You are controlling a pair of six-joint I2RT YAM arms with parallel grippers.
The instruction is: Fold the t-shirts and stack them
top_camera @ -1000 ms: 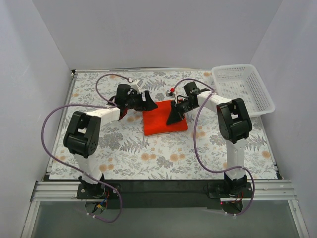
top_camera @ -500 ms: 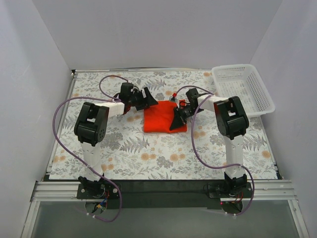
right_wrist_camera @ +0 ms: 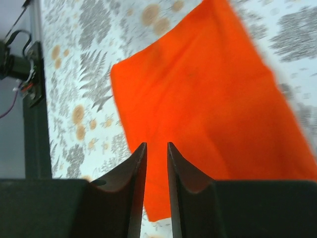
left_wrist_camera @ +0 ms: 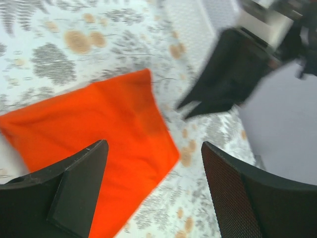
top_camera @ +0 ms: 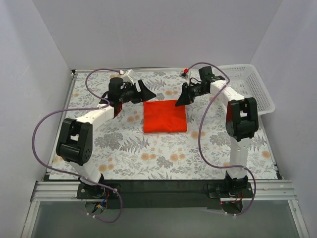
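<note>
Orange-red t-shirt (top_camera: 165, 117) is lying folded into a flat rectangle mid-frame on the floral table (top_camera: 148, 148). I'm seeing the left gripper (top_camera: 149, 94) hovering just off its upper left corner, fingers spread wide, holding nothing. Right gripper (top_camera: 178, 101) is hanging by the upper right corner, fingers pinched nearly together with only a thin slit, gripping nothing. White mesh basket (top_camera: 257, 91) is sitting at the upper right, apart from the shirt.

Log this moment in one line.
t-shirt: folded, lying flat | left claw: open, empty | right claw: nearly shut, empty
</note>
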